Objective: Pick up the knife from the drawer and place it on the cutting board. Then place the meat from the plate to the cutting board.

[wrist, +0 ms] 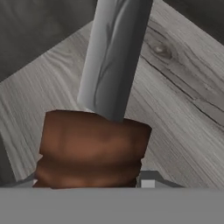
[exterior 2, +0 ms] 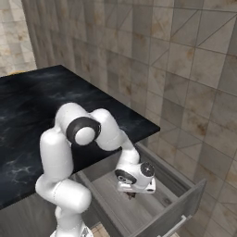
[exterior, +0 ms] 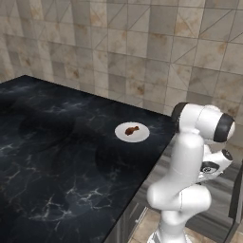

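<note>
The gripper (exterior 2: 132,193) sits low in the open drawer (exterior 2: 183,206), directly over the knife (wrist: 114,57); the blade runs straight ahead from its brown handle. Grip state cannot be determined.

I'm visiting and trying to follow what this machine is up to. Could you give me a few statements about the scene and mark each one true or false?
1. The drawer under the counter is pulled open. True.
2. The meat lies on the cutting board. False: it lies on the round white plate on the dark counter.
3. The gripper is down inside the drawer. True.
4. The knife lies on the counter beside the plate. False: in the hand view it is over the drawer's grey wood floor, its brown handle nearest the camera.
5. The plate holds two pieces of meat. False: it holds one.
</note>
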